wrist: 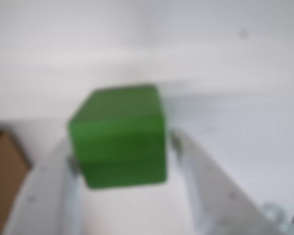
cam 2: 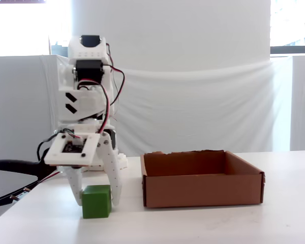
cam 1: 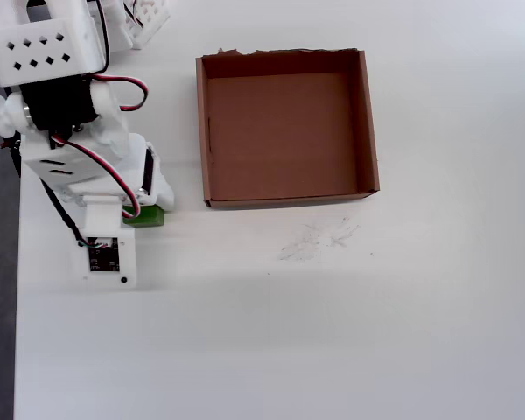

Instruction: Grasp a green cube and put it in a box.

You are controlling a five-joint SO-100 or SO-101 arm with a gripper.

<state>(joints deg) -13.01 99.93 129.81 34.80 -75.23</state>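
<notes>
Green cube (cam 2: 96,201) sits on the worktop (cam 2: 203,223), bracketed by the pincer (cam 2: 95,195); a shallow hold risks slippage before the box (cam 2: 201,190).

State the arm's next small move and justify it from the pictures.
Probably finish closing the fingers: the gripper brackets the green cube, which looks to be resting on the table, and the box with its raised walls stands to the right in the fixed view.
</notes>
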